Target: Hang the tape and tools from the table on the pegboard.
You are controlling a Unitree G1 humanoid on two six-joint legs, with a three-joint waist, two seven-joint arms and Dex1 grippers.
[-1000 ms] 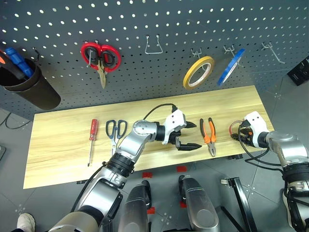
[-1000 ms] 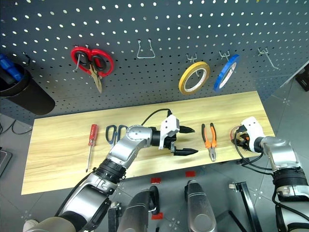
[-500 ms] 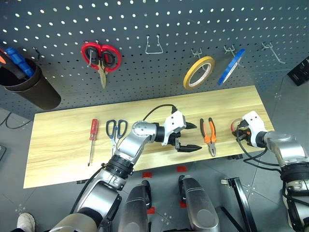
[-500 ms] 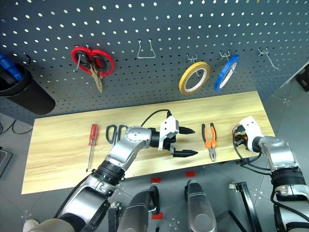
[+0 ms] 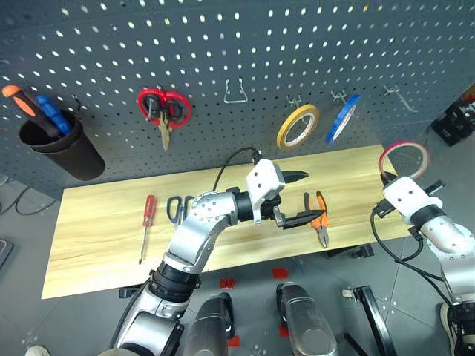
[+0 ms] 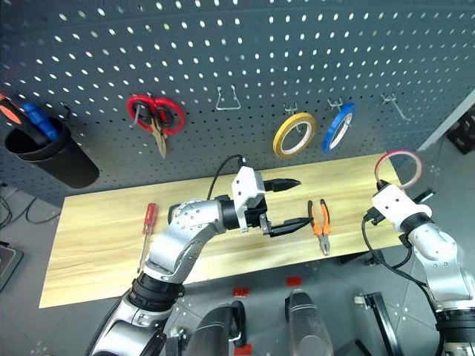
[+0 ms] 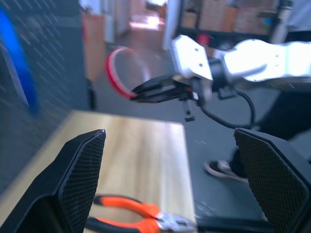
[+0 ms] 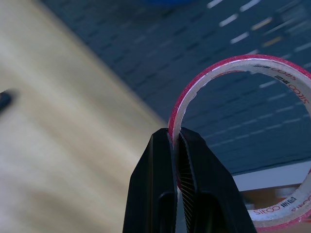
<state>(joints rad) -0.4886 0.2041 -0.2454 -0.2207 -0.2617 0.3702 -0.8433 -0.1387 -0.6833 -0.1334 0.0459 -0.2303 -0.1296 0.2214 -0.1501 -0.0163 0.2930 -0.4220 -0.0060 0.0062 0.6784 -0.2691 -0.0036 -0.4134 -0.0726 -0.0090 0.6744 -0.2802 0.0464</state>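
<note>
My right gripper (image 5: pixel 385 178) is shut on the rim of the red tape (image 5: pixel 405 144), holding the ring upright above the right end of the table (image 5: pixel 96 237) and in front of the pegboard (image 5: pixel 223 44). The right wrist view shows the fingers (image 8: pixel 160 184) pinching the tape (image 8: pixel 243 60). My left gripper (image 5: pixel 300 196) hangs open over the table's middle, just left of the orange-handled pliers (image 5: pixel 317 215). The dark blue scissors (image 5: pixel 175 210), partly behind my left arm, and the red screwdriver (image 5: pixel 147 222) lie on the left half.
Red scissors (image 5: pixel 165 111), a yellow roll (image 5: pixel 297 126) and a blue roll (image 5: pixel 340 119) hang on the pegboard. A black cup (image 5: pixel 63 144) at far left holds orange and blue screwdrivers. Bare hooks (image 5: pixel 236 93) sit at the middle and far right.
My right gripper closed on the red tape and lifted it off the table, turning the wrist level. The left gripper rose a little, still open. The camera tilted upward.
</note>
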